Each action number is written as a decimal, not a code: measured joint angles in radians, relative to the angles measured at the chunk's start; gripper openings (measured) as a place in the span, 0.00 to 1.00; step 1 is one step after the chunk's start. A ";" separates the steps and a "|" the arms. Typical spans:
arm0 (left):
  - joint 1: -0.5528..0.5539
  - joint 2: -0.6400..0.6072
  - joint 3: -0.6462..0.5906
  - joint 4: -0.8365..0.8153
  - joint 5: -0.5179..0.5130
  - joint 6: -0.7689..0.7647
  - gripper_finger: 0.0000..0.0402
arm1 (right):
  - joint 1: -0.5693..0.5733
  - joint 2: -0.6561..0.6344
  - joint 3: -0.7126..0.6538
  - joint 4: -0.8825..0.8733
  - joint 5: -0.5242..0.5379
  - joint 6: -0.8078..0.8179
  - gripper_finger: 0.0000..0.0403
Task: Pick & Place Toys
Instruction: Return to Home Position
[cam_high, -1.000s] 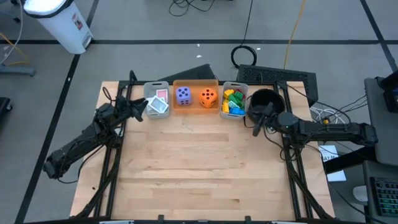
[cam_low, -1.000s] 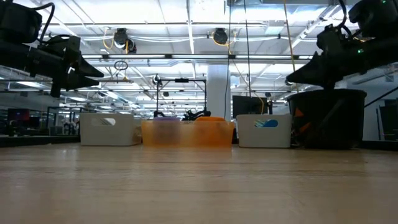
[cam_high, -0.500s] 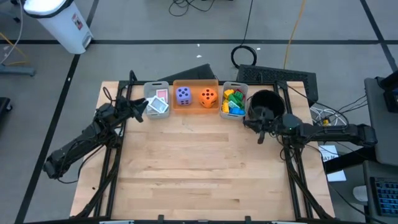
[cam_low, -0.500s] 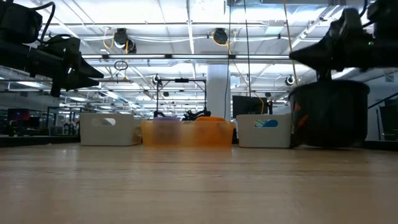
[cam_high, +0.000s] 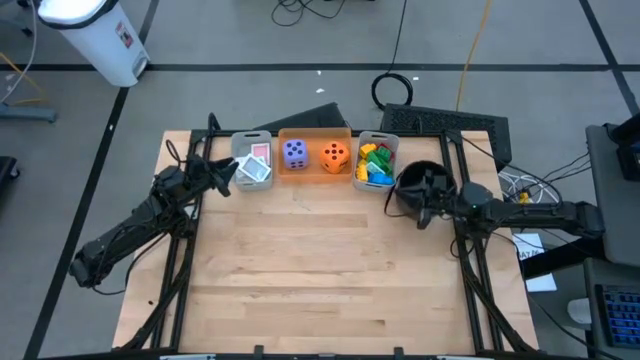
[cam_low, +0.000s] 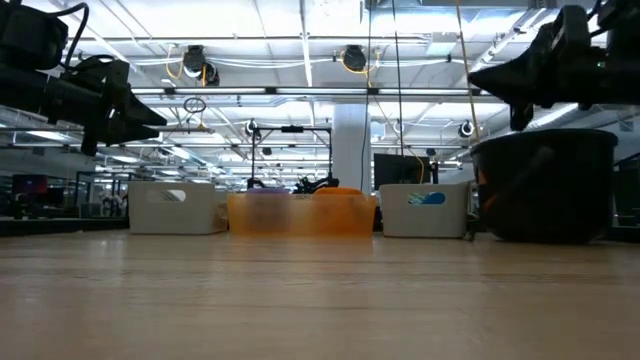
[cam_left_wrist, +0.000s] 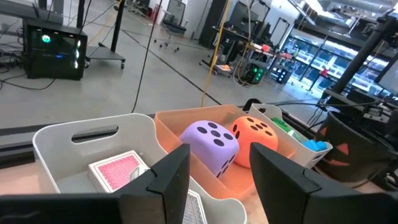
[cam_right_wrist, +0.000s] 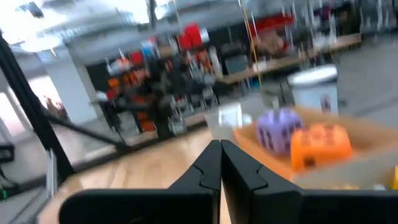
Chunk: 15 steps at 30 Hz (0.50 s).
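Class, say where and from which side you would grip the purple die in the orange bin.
Probably from straight above, pinching its flat front and back faces: the purple die sits inside the orange bin, whose walls block sideways approaches, and the orange die crowds one side.

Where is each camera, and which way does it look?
High: overhead, looking straight down on table; both arms show.
Low: table height, looking across at orange bin; arms overhead.
Left wrist: past open left gripper toward purple dice.
Right wrist: past shut right gripper toward orange dice.
Shared: both wrists see both dice.
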 joint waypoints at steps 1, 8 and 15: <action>0.000 0.000 0.000 0.000 0.000 -0.002 0.43 | 0.000 -0.005 0.000 0.027 -0.001 -0.007 0.00; 0.000 0.000 0.000 -0.013 -0.001 0.006 0.43 | 0.000 -0.030 -0.002 0.060 -0.103 0.052 0.00; 0.000 0.000 0.000 -0.053 -0.001 0.006 0.43 | 0.000 -0.031 -0.003 0.084 -0.149 0.117 0.00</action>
